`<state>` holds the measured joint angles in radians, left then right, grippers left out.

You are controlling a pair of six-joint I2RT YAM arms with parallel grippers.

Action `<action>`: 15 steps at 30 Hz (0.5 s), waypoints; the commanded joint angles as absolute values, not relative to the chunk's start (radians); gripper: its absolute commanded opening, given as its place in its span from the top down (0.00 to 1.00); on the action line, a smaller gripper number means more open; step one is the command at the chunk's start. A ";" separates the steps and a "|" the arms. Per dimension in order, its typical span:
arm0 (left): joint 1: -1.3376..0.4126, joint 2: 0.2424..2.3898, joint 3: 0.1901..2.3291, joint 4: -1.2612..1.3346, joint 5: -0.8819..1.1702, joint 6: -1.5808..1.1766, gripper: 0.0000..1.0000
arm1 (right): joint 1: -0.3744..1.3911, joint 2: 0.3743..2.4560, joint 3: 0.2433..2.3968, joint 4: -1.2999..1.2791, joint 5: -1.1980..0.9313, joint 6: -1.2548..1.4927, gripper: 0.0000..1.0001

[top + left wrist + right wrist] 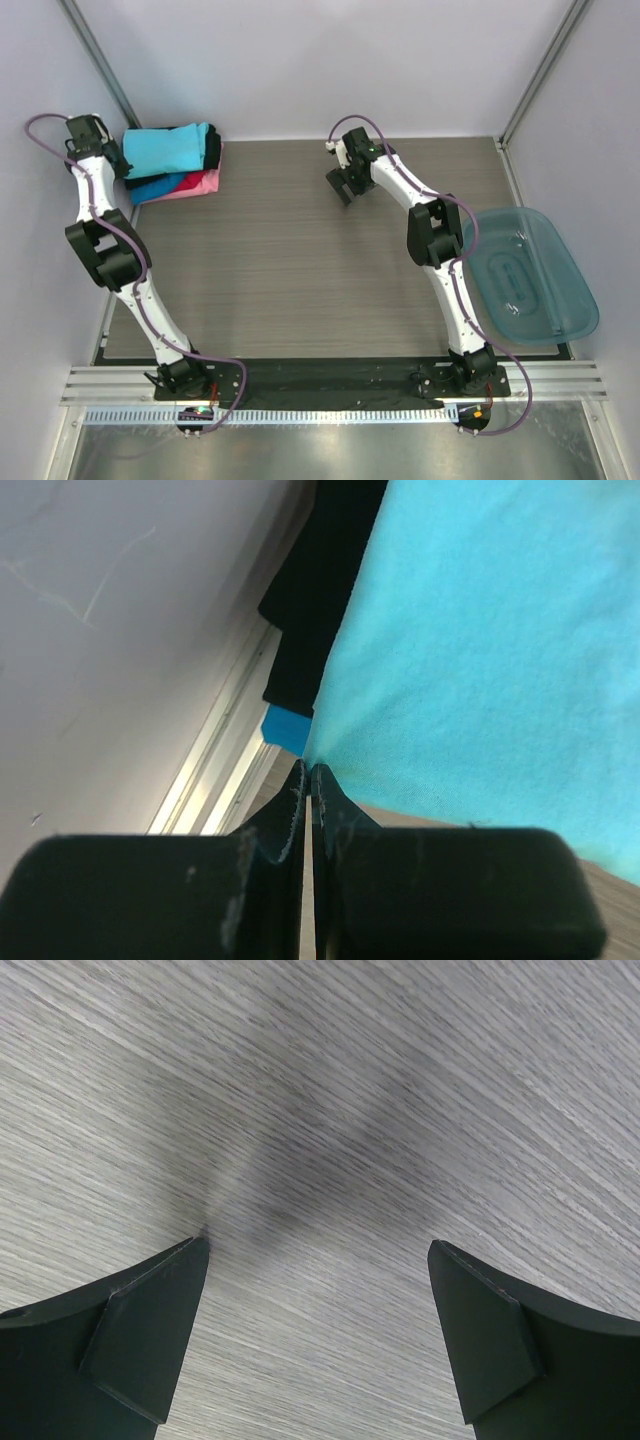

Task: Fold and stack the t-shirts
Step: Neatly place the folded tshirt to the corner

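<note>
Grey wood-grain table (pixel 300 260), plain white walls (pixel 300 60) all round and metal frame posts in the far corners. The t-shirts sit folded in one pile in the far-left corner of the table: turquoise t-shirt (pixel 165 148) on top, black t-shirt (pixel 213 148) right under it, then the blue t-shirt (pixel 150 188), the red t-shirt, and the pink t-shirt (pixel 200 183) at the bottom, poking out toward the near side.

The left gripper (pixel 308 772) is at the left end of that pile. Its jaws are pressed flat together, and in the left wrist view the edge of the turquoise shirt comes to a point right at the tips. It's touching the cloth for sure, but there's no telling whether a bit of fabric is actually pinched in there.

The right gripper (pixel 318 1250) is well apart from the pile, out over bare table toward the far middle. Its jaws are spread wide and hold nothing, with just wood grain between them. A translucent teal plastic tub (pixel 585 300) sits off the right edge, beside the right arm.
</note>
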<state>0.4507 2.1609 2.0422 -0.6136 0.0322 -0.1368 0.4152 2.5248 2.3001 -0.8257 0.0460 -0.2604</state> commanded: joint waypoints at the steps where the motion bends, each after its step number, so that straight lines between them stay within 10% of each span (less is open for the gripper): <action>1: 0.463 2.083 2.023 -0.614 -0.051 -0.095 1.00 | 0.425 2.530 2.322 -0.827 0.041 -0.267 0.02; 15: 0.463 2.158 2.083 -0.595 -0.166 -0.012 1.00 | 0.425 2.526 2.322 -0.827 0.040 -0.259 0.02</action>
<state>0.4507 2.1532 2.0323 -0.6182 -0.0872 -0.0593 0.4152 2.5256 2.3016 -0.8261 0.0418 -0.2600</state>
